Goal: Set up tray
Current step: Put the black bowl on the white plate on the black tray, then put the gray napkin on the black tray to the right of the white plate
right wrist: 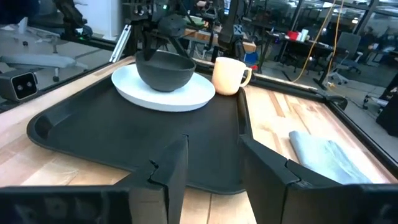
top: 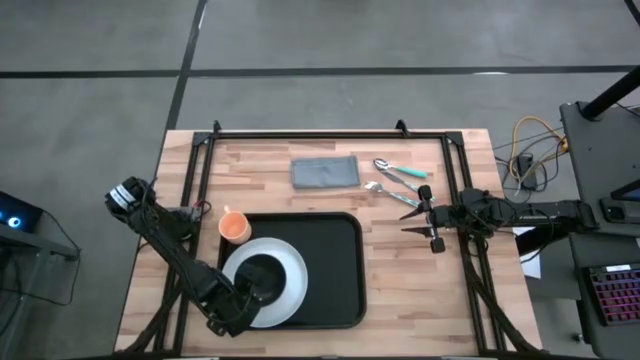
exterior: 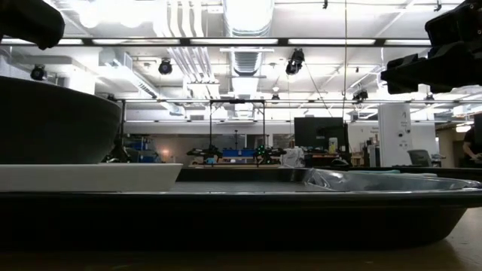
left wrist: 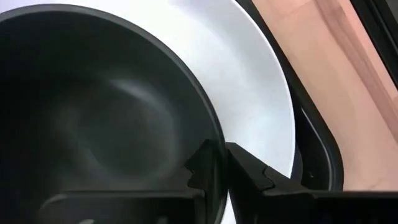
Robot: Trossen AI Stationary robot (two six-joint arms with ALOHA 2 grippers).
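Tray (top: 335, 270) sits at the near middle of the table, and you have it partly set. A white plate (top: 290, 275) lies in its left half, with a dark bowl (top: 262, 275) standing on the plate. Your left gripper (top: 243, 300) is at the near rim of that bowl; the left wrist view shows its fingers (left wrist: 208, 171) pinched together on the bowl's wall, so judge the bowl placed but not yet let go. The right half of the tray is bare.

An orange cup stands on the tray, in its far left corner. Off the tray you still have a grey cloth (top: 324, 172) at the far middle, and some cutlery (top: 398, 180) to the right of the cloth. Your right gripper (top: 432, 223) hovers near the cutlery, well right of the tray, fingers apart and holding nothing.

So plate, bowl and cup look done; cloth and cutlery likely remain.
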